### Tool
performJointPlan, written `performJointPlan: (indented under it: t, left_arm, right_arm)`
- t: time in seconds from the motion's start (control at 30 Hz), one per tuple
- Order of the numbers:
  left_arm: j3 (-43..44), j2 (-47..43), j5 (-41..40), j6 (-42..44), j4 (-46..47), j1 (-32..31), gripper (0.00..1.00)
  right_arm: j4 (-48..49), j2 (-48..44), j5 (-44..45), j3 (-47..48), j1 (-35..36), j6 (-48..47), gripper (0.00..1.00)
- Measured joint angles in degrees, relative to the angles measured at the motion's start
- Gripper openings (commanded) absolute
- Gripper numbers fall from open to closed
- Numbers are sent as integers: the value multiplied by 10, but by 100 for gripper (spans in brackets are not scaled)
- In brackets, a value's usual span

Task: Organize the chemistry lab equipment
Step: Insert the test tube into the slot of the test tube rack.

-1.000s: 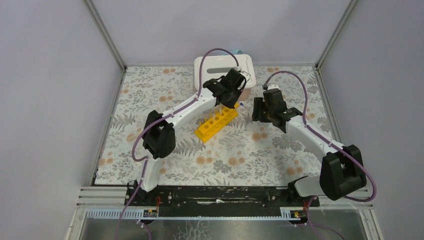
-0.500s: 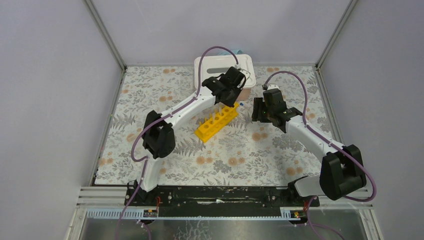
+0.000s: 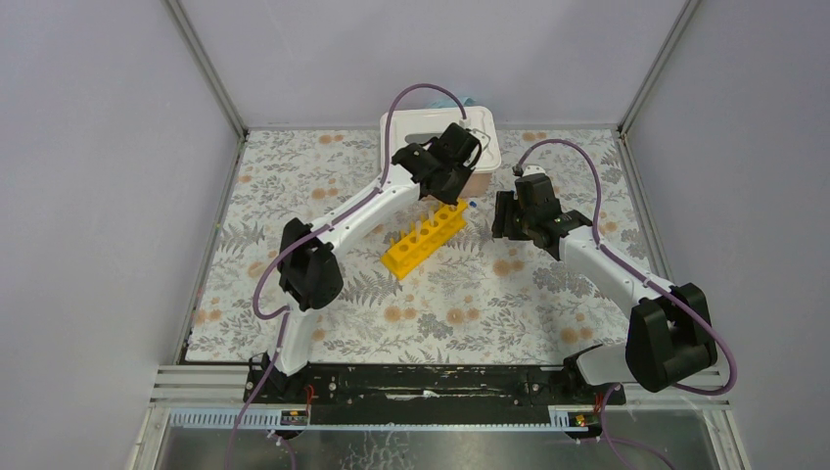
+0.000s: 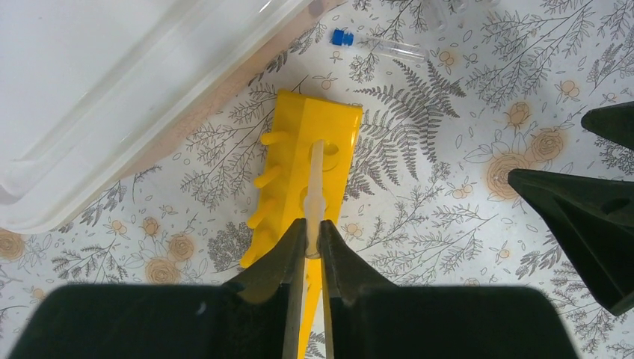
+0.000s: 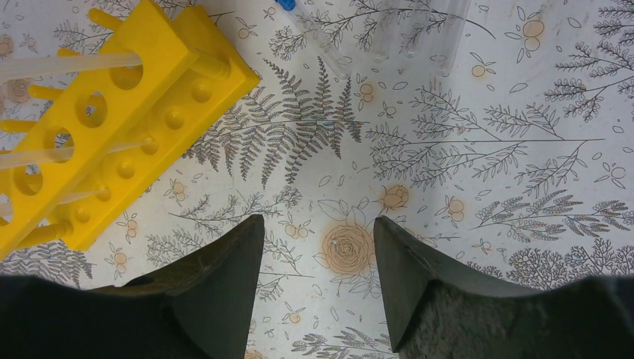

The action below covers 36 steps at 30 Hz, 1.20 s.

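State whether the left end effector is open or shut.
Shut. In the left wrist view the left end effector has its jaws pinched on a pale tube that points at the yellow rack.

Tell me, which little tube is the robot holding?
The pale tube pinched by the left gripper, over the yellow rack. The blue-capped tube lies loose on the table beyond it.

walls: plain pale lavender-grey panels on left, back and right | frame: aluminium corner posts slanting up from the back corners | table: cover printed with grey ferns and orange-tan flowers | near edge: black rail, slotted metal channel below | light: even and diffuse, shadows soft on the cover
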Motion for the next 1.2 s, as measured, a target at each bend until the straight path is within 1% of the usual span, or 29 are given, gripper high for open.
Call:
performJointPlan:
  t: [0.43, 0.73, 1.07, 1.2]
  left_arm:
    - [22, 0, 5, -7, -42, 3, 14]
    - [27, 1, 9, -18, -54, 8, 13]
    - [89, 37, 11, -23, -79, 18, 10]
    - [98, 46, 19, -25, -84, 24, 8]
  right_arm:
    - [-2, 0, -1, 0, 0, 0, 63]
    - [-5, 8, -2, 6, 0, 3, 63]
    - [-8, 24, -16, 11, 0, 8, 63]
    - [-8, 31, -16, 12, 0, 10, 63]
